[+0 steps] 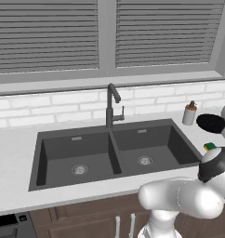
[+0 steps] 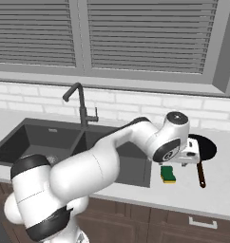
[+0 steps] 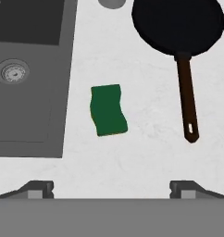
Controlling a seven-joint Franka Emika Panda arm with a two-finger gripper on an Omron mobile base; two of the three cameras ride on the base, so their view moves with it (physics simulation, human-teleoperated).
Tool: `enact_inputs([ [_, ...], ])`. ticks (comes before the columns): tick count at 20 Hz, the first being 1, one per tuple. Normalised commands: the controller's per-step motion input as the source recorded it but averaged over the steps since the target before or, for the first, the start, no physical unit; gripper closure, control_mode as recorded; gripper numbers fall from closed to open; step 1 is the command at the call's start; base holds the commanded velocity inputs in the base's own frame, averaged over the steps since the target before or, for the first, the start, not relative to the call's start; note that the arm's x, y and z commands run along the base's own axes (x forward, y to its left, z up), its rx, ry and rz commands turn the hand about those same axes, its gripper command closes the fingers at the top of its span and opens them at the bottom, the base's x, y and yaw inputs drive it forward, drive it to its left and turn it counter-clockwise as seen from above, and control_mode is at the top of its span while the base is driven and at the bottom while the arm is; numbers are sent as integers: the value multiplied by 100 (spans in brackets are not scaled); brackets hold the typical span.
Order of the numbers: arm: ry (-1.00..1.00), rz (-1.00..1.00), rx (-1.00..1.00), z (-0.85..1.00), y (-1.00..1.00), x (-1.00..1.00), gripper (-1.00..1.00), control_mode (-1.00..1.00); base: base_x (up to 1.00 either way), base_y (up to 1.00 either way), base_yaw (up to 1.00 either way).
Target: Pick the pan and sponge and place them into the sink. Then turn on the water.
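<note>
The black pan (image 3: 177, 21) lies on the white counter right of the sink (image 3: 35, 120), its brown handle (image 3: 187, 99) pointing toward the counter's front edge. The sponge (image 3: 108, 109), green side up, rests between the pan and the sink's right basin. My gripper (image 3: 114, 190) hangs open above the counter, to the right of the sink, empty and touching nothing. From the right base camera the pan (image 2: 206, 146) and sponge (image 2: 168, 174) sit beside my hand. The pan (image 1: 210, 122) and sponge (image 1: 209, 147) also appear at the right in the left base view. No water runs from the faucet (image 1: 110, 106).
A white soap bottle with a brown pump (image 1: 190, 113) stands to the left of the pan against the tiled wall. The sink's two basins hold nothing but their silver drains (image 1: 145, 160). Window blinds hang above the counter.
</note>
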Motion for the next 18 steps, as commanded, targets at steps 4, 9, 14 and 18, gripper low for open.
enact_inputs([
  [4, 0, 0, -7, -24, -50, 0, -100, -100, 0, 0, 0],
  [9, 0, 0, -6, -29, -43, 0, -100, -100, 0, 0, 0],
  [14, 1, 0, 0, -24, -36, 2, -100, -100, 0, 0, 0],
  [18, 3, 0, 0, -14, -31, 12, -100, -100, 0, 0, 0],
])
